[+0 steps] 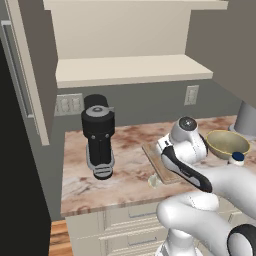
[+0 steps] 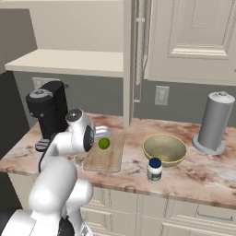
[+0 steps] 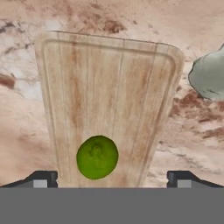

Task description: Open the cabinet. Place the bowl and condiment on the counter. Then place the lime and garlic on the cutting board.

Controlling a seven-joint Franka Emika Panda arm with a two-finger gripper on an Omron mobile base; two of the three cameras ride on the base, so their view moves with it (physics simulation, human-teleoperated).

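The gripper (image 3: 112, 178) hangs with its jaws spread wide and nothing between them, looking straight down on the lime (image 3: 97, 157), which sits on the cutting board (image 3: 109, 87) near the middle of its length. My worry is that round fruit: a knock from a fingertip could roll it off the board onto the counter (image 2: 203, 170). The garlic (image 3: 209, 75) lies off the board, just beside its edge, and a careless reach might nudge it further. The arm is folded over the board, wrist bent down. The bowl (image 2: 164, 148) and jar (image 2: 155, 169) stand on the counter; the cabinet (image 2: 138, 50) is open.
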